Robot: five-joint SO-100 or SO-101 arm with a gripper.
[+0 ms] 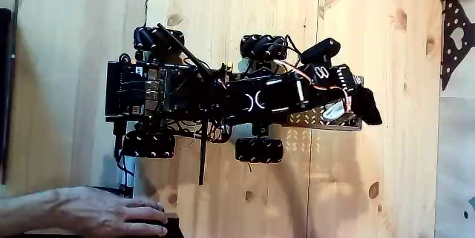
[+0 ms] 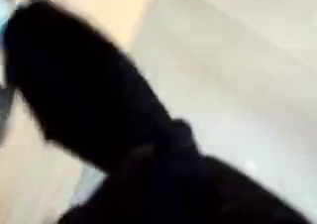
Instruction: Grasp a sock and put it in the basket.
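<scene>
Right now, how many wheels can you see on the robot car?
4. In the fixed view: one top left, one top middle, one bottom left, one bottom middle. The robot's body might hide more.

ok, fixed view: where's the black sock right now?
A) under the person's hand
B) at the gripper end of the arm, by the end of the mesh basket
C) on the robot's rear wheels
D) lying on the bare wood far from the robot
B: the black sock hangs at the arm's tip, by the right end of the mesh basket.
</scene>
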